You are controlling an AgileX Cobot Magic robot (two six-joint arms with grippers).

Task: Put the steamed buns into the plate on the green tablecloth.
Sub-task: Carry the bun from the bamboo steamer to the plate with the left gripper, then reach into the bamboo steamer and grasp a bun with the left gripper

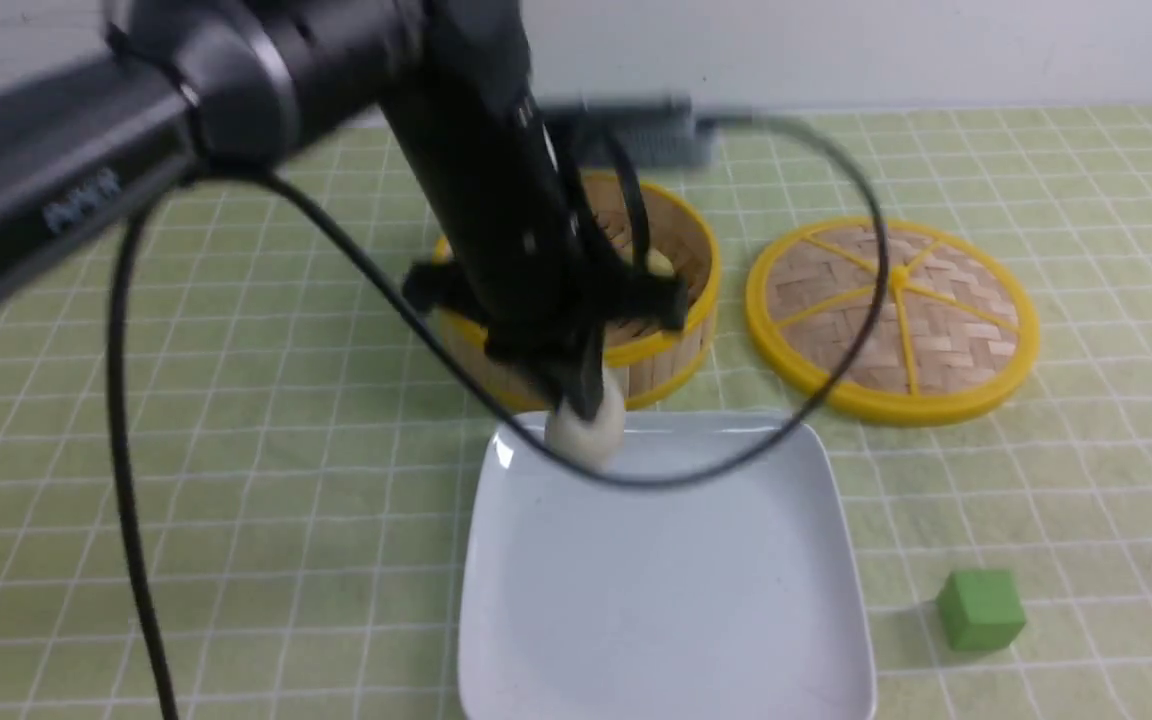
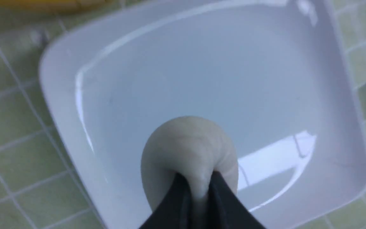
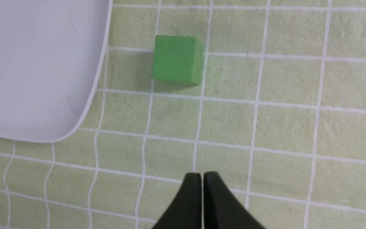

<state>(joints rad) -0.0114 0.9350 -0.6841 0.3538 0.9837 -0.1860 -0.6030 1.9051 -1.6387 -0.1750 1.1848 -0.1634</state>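
An off-white steamed bun (image 1: 591,428) is pinched by the jaws of the left gripper (image 2: 199,187) over the far edge of the plate (image 1: 666,600), which is laid at the near edge of the green tablecloth (image 1: 236,450). A yellow bun (image 1: 658,262) is seen in the bamboo steamer (image 1: 671,345) just behind. The jaws of the right gripper (image 3: 202,181) are pressed together near the green cube (image 3: 176,60).

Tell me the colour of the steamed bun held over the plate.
The steamed bun is off-white, slightly greyish; the left wrist view shows it best.
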